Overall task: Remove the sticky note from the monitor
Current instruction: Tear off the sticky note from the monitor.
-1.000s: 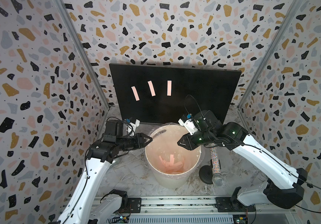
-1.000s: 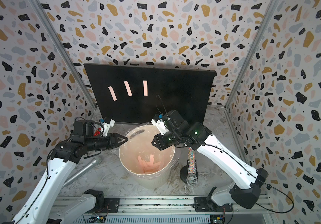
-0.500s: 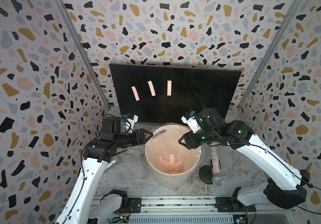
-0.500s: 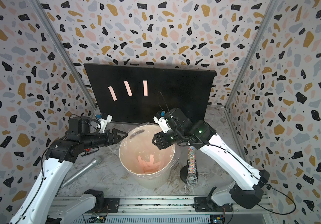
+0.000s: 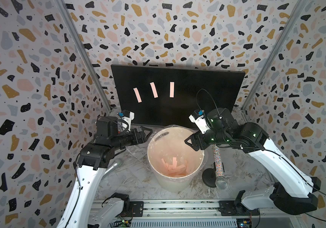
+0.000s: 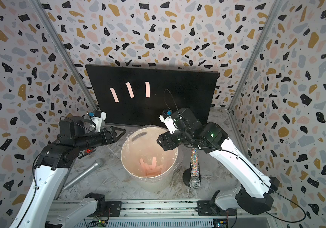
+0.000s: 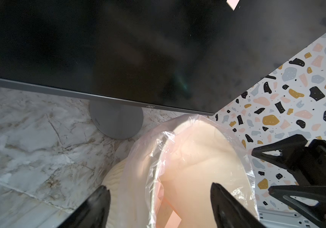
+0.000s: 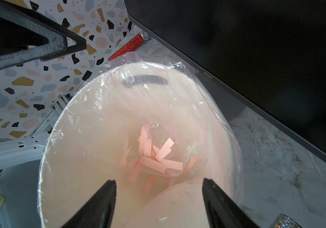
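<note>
Monitor (image 5: 197,94): large flat black rectangular screen, upright along the tabletop's back edge
Sticky notes (image 5: 154,90): three pale pink paper strips stuck to its left half (more lie in the bucket)
Bucket (image 5: 174,186): round, white, clear-plastic-lined, mid-tabletop
Left hand (image 5: 148,135): released, empty, beside the rim
Right hand (image 5: 190,144): released, empty, over the rim

Three pink paper sticky notes (image 5: 153,90) on flat black monitor (image 5: 201,88), marble counter (image 5: 132,177) back edge; plastic-lined white bucket (image 5: 175,185) in front, pink strips (image 5: 175,167) inside.

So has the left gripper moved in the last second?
Yes. The left gripper has drawn back from over the white bucket's rim toward the monitor's bottom edge, opening as it went.
</note>
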You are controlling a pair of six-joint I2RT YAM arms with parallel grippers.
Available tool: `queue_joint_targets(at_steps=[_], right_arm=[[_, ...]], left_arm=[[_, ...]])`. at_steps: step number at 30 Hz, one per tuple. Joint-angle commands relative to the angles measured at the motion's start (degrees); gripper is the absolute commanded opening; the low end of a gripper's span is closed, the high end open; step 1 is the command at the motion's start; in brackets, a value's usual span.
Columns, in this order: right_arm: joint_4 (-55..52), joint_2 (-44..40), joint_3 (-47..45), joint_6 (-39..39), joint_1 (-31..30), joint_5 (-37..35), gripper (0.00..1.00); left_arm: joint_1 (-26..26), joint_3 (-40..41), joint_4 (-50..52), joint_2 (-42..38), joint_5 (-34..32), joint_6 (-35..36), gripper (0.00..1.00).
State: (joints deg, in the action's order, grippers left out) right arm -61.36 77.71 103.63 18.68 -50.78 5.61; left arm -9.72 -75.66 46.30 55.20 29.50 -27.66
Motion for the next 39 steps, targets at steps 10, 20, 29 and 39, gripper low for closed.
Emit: queue_joint_targets(at_steps=[10,20,29,39], right_arm=[[-5.4,-4.7,-1.2,-3.5,2.7,-7.5,0.73],[-5.3,-5.2,-6.6,-3.0,4.6,-4.9,0.59],[-3.6,-5.5,-11.0,-2.8,5.3,-2.8,0.48],[-1.0,-5.3,-13.8,-2.5,5.7,-0.4,0.33]], left_arm=[[5.3,-2.9,-6.1,0.3,-5.9,-1.4,0.92],[11.6,-0.8,-18.5,4.6,6.8,-7.4,0.90],[13.4,3.4,-30.4,8.4,13.6,-14.8,0.81],[13.5,5.1,-39.4,10.5,16.4,-17.5,0.81]])
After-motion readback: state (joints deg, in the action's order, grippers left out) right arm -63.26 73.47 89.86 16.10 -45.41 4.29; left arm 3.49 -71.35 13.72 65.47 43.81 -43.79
